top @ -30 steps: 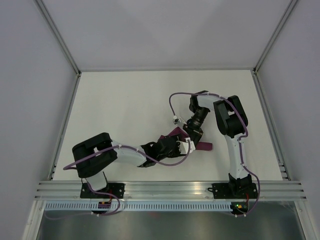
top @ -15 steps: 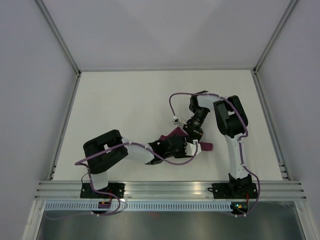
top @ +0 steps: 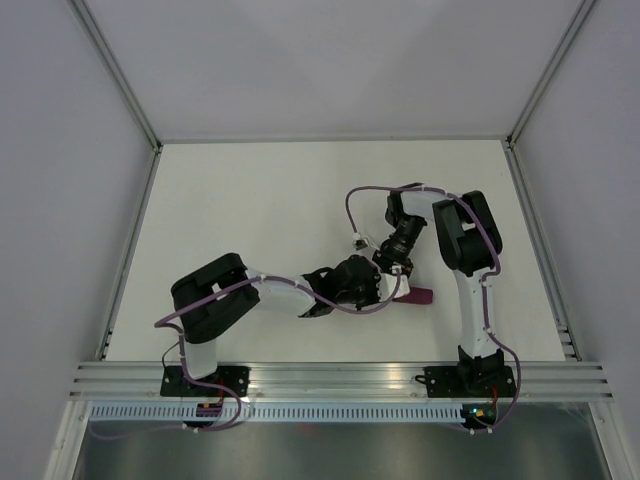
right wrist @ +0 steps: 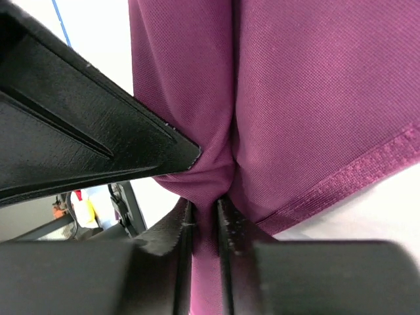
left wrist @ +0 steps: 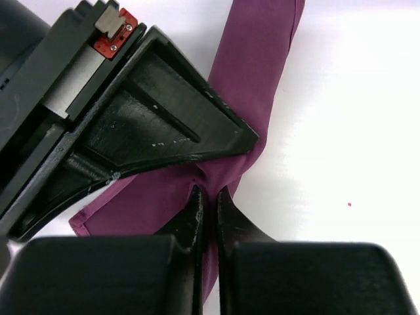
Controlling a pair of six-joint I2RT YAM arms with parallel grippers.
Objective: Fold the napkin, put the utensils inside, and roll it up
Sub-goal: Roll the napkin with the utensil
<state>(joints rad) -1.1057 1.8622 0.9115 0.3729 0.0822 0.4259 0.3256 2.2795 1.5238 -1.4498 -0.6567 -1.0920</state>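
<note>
Both jaws pinch puckered folds of the finely woven magenta napkin [right wrist: 302,98].

The left gripper [left wrist: 209,197], open a second ago, has closed onto the napkin [left wrist: 256,85]. The left arm [top: 275,293] has stretched farther right, and less napkin shows from above.

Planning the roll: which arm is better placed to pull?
Probably left: left end effector pinches the napkin near its edge, strip crossed just ahead by the right gripper's finger; right end effector holds a bunched fold.
</note>
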